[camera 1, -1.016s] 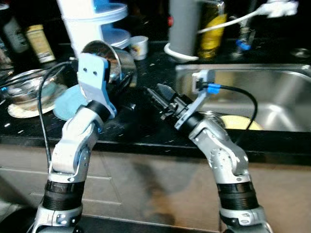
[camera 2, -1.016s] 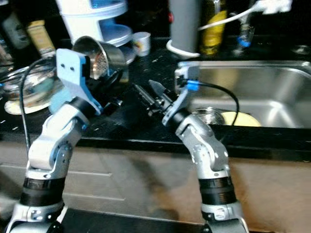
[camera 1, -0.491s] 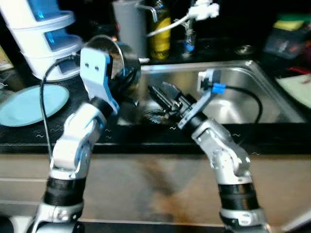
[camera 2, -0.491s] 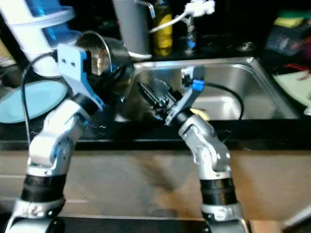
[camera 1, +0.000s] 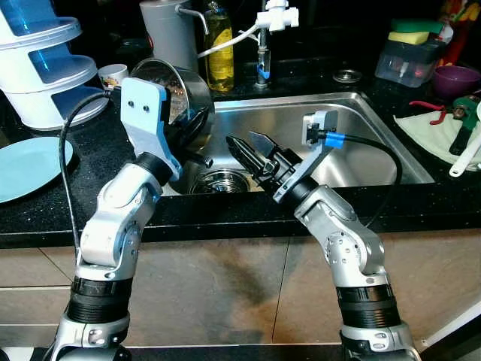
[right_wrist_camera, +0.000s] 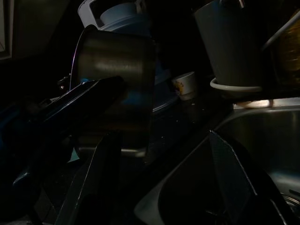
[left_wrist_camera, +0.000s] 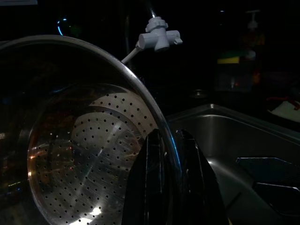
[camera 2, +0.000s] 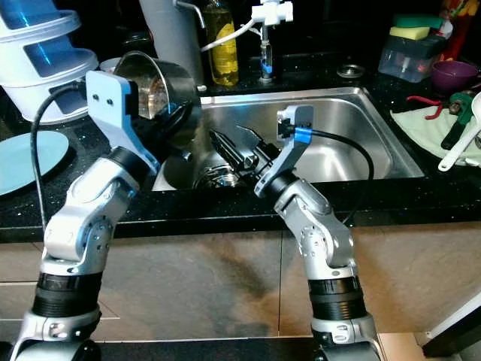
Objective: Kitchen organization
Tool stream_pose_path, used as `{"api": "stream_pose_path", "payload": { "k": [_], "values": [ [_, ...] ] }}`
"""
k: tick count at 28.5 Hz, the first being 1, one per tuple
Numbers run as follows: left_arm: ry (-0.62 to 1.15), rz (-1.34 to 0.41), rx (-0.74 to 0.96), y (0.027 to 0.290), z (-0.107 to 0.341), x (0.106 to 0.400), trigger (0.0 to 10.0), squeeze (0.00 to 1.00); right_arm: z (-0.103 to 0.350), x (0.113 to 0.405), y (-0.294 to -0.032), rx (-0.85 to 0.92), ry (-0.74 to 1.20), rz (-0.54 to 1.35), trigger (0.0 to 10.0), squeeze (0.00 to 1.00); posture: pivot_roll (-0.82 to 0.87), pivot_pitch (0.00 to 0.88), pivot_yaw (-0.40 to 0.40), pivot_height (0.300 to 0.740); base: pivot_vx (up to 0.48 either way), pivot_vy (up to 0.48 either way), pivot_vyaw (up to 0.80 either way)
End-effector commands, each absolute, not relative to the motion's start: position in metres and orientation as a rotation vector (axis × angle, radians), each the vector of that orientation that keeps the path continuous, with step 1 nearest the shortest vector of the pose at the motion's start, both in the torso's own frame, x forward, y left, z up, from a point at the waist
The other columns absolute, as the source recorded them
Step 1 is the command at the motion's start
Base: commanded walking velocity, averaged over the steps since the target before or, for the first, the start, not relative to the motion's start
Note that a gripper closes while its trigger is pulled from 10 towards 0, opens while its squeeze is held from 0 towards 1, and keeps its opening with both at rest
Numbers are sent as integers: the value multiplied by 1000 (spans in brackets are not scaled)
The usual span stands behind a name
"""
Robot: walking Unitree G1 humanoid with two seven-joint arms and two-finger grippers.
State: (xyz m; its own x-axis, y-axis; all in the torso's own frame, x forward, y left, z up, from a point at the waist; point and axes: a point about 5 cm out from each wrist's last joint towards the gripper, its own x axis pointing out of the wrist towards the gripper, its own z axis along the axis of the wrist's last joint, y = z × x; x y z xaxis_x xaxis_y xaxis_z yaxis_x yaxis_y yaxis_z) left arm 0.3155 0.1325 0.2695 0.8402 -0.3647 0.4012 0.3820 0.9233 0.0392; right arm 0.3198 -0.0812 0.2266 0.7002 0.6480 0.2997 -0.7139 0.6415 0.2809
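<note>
While I stand at the black counter (camera 1: 113,143), a light blue plate (camera 1: 30,167) lies flat at my far left, with a white-and-blue tiered container (camera 1: 45,71) behind it. Next comes my left gripper (left_wrist_camera: 169,154), raised above the counter's edge beside the sink: its two black fingers are pinched on the rim of a steel colander (camera 1: 174,96), one inside and one outside the wall. The colander hangs tilted, its open mouth facing me. I judge it light and stiff, but the polished steel is slippery, so a rim pinch lets it swing; a deeper bite on the rim, or support from below, would steady it. Further right the stainless sink (camera 1: 361,143) opens, with a round steel bowl just below the colander. My right gripper (camera 1: 252,150) hovers over the sink's front edge, fingers spread and holding nothing, pointing toward the colander. At far right sit a sponge tub (camera 1: 412,56) and a purple bowl (camera 1: 460,79).
</note>
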Motion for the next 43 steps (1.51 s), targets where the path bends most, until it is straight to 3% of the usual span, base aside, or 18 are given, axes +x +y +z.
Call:
{"api": "stream_pose_path", "payload": {
  "k": [1, 24, 33, 39, 40, 43],
  "values": [
    [-447, -381, -34, 138, 274, 315, 10000, 0, 227, 321, -78, 400, -175, 791, 10000, 0, 10, 0, 38, 740, 289, 0, 0],
    [-444, -421, -37, 132, 274, 314, 10000, 0, 228, 319, -75, 411, -181, 805, 10000, 0, 12, 0, 39, 740, 348, 0, 0],
    [-405, -473, -22, 127, 271, 315, 10000, 0, 228, 320, -75, 411, -179, 804, 10000, 0, 14, 0, 42, 740, 0, 0, 0],
    [-146, -625, 94, 129, 241, 322, 10000, 0, 227, 322, -78, 395, -165, 785, 10000, 0, 11, 0, 45, 740, 0, 0, 0],
    [31, -699, 139, 135, 222, 323, 10000, 0, 227, 323, -80, 379, -157, 772, 10000, 0, 7, 0, 46, 740, 0, 0, 0],
    [155, -739, 189, 146, 210, 324, 10000, 0, 227, 326, -85, 351, -145, 744, 10000, 0, 0, 0, 49, 740, 0, 0, 0]
  ]
}}
